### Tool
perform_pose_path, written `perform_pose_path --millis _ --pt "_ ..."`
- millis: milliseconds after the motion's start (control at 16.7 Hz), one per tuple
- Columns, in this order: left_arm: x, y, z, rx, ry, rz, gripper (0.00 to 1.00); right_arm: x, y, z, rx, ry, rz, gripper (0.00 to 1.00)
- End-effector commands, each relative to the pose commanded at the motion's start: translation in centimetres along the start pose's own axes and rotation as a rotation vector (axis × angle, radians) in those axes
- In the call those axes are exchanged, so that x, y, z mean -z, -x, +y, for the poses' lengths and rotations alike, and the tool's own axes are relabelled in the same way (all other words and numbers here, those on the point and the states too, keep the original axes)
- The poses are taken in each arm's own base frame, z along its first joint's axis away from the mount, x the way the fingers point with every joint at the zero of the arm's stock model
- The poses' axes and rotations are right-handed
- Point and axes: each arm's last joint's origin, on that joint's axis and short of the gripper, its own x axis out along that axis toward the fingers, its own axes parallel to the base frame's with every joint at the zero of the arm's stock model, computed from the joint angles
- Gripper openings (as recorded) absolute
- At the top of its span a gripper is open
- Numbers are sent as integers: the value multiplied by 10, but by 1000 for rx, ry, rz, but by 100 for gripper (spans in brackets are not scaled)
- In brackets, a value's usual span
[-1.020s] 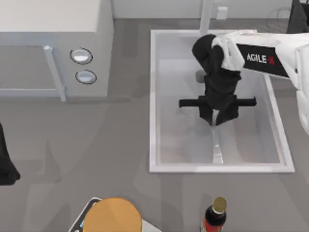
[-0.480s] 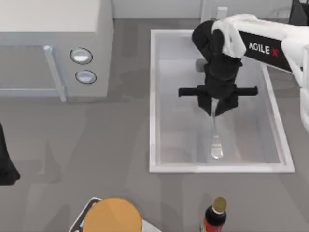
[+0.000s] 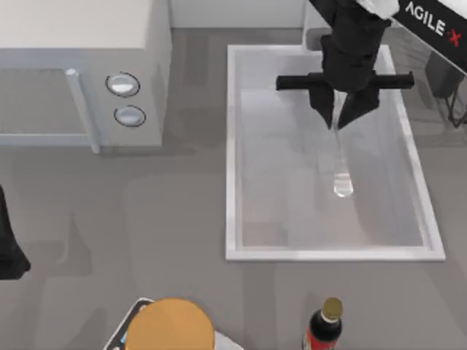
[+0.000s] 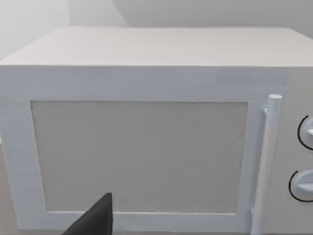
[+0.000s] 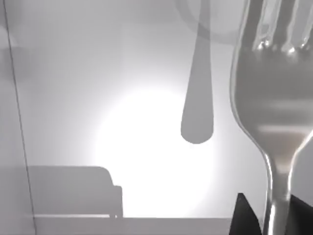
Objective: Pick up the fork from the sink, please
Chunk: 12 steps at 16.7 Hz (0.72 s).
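The fork (image 3: 341,171) is slim and shiny, and it hangs above the floor of the pale sink (image 3: 232,146) with its wide handle end lowest. My right gripper (image 3: 338,120) is over the sink's far half, shut on the fork near its tined end. In the right wrist view the fork (image 5: 274,122) fills the side of the picture. Its neck runs between the two dark fingertips of my right gripper (image 5: 271,218), and its shadow falls on the basin floor. My left gripper (image 3: 7,244) is parked at the table's left edge.
A white microwave (image 3: 80,65) with two round knobs stands left of the sink; my left wrist faces its door (image 4: 142,152). Near the front edge stand a dark bottle (image 3: 325,328) and an orange-brown round object (image 3: 171,324).
My right gripper has risen and moved toward the sink's far end, carrying the fork off the basin floor. The left arm has not moved.
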Motion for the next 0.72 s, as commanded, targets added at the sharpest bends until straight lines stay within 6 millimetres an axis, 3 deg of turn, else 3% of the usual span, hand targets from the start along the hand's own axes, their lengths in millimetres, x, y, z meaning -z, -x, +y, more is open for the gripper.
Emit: perform_pose_path --millis 360,540,720 --pt "0 0 0 0 0 0 100 0 5 -4 -2 0 -3 0" --pt "0 0 0 0 0 0 100 4 24 -35 -3 0 -8 0" --pt "0 0 0 0 0 0 100 23 51 -84 2 -1 3 0"
